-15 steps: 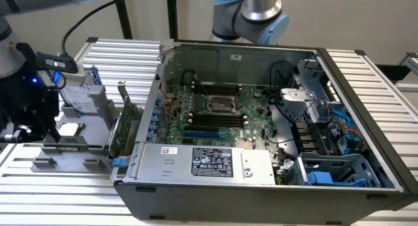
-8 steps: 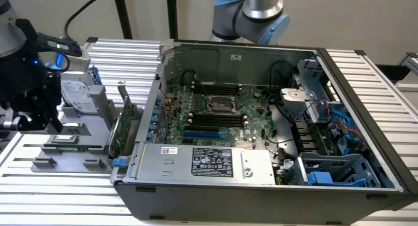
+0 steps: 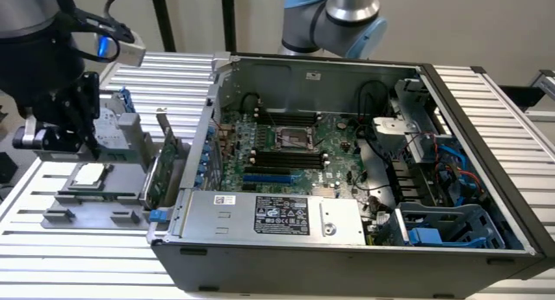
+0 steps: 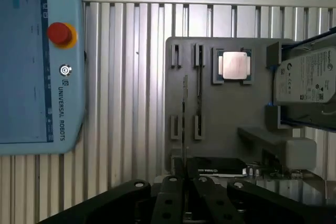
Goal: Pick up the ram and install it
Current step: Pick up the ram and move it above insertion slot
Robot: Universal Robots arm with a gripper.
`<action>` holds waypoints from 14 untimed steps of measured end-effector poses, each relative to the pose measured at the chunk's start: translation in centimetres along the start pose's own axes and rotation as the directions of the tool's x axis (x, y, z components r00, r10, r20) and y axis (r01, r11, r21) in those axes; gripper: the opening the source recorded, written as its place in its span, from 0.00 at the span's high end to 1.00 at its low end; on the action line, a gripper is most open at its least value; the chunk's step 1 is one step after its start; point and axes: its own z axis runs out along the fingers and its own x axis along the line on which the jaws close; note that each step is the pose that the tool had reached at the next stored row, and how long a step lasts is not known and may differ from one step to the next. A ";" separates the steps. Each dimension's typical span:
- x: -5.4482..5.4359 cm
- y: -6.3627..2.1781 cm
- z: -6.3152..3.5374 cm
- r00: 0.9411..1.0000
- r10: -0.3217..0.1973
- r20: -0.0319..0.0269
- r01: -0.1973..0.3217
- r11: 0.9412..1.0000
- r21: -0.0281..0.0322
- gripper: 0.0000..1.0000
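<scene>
In the wrist view the ram (image 4: 185, 124) shows edge-on as a thin green stick running out from between my fingers (image 4: 173, 190). My gripper (image 4: 186, 184) is shut on its middle. The stick hangs just above the grey holder plate (image 4: 220, 129), beside the small upright ram brackets (image 4: 198, 127). In the exterior view my gripper (image 3: 74, 141) hovers over the holder plate (image 3: 87, 209) at that view's left, outside the open computer case (image 3: 347, 248). The black memory slots (image 3: 282, 158) lie on the motherboard above and below the processor socket (image 3: 290, 137).
On the holder plate sit a square silver processor chip (image 4: 233, 66), a hard drive (image 4: 307, 77) and a green expansion card (image 3: 160, 173) on edge. A blue teach pendant (image 4: 37, 61) lies on the slatted table. The power supply (image 3: 269, 215) lines the case's near wall.
</scene>
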 end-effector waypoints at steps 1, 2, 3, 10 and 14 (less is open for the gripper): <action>0.0 -0.40 -0.42 1.000 0.000 0.000 0.000 1.000 0.000 1.00; 0.0 -0.84 -0.89 1.000 0.000 0.000 0.000 1.000 0.000 1.00; 0.0 -1.27 -1.35 1.000 0.000 0.000 0.000 1.000 0.000 1.00; -0.1 -4.35 -4.06 1.000 0.000 0.000 0.000 1.000 0.000 1.00; -0.1 -6.14 -4.56 1.000 0.000 0.000 0.000 1.000 0.000 1.00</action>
